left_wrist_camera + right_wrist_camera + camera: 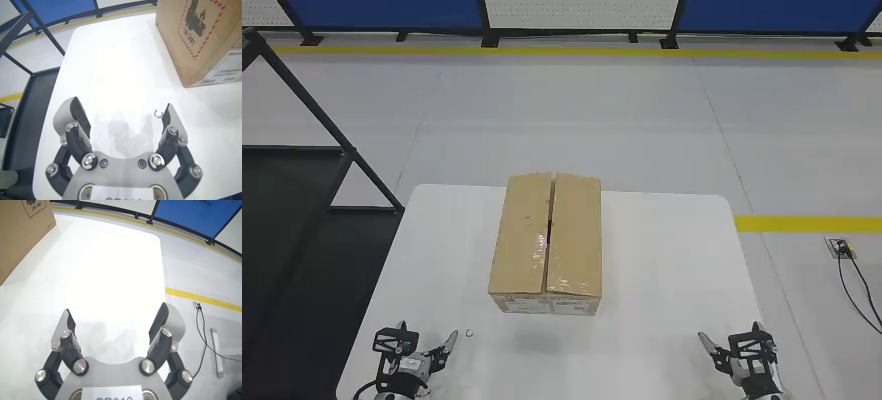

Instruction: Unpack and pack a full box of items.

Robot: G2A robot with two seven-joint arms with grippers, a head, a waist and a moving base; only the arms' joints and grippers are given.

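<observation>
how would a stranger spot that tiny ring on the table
On the white table, a closed cardboard box stands mid-table. Between its near corner and the left gripper lies a small grey ring. It is thin, flat and open on one side, like a C.

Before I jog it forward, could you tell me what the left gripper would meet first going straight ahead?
Probably only bare white table; the left gripper points past the brown cardboard box.

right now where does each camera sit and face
Top view: overhead, looking down on closed cardboard box, white table, left gripper, right gripper at the near edge.
Left wrist view: behind open left gripper, facing box corner and C-shaped clip.
Right wrist view: behind open right gripper, facing table and floor.
All three share the box.
</observation>
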